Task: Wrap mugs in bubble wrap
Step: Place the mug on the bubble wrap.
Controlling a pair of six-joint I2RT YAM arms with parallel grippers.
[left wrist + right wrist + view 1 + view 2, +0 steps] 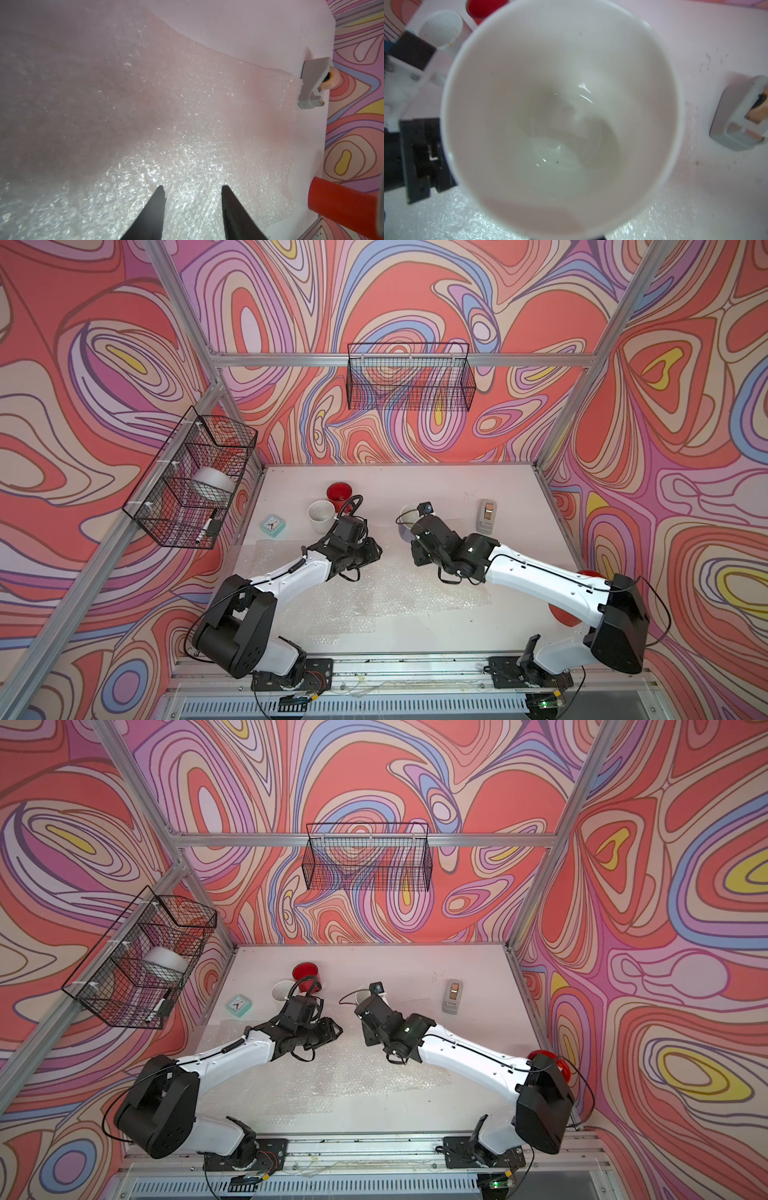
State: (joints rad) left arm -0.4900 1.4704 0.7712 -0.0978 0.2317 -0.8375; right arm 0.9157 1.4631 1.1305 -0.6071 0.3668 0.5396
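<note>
Here we list bubble wrap (pixel 187 124) on the table (pixel 457 489).
Left claw (pixel 192 188): spread, empty, above the wrap. Right claw (pixel 411 524): over mug (pixel 560 114) at its edge; we cannot tell its grip.

Swirling coral, lilac, blue and yellow walls (pixel 415 290) enclose a white bench (pixel 440 485), edged by aluminium rails (pixel 291 359). A black wire back basket (pixel 409 393) and a side basket (pixel 166 472) hang above it.

Bright even light; blurry close-up mug (pixel 560 116)
</note>
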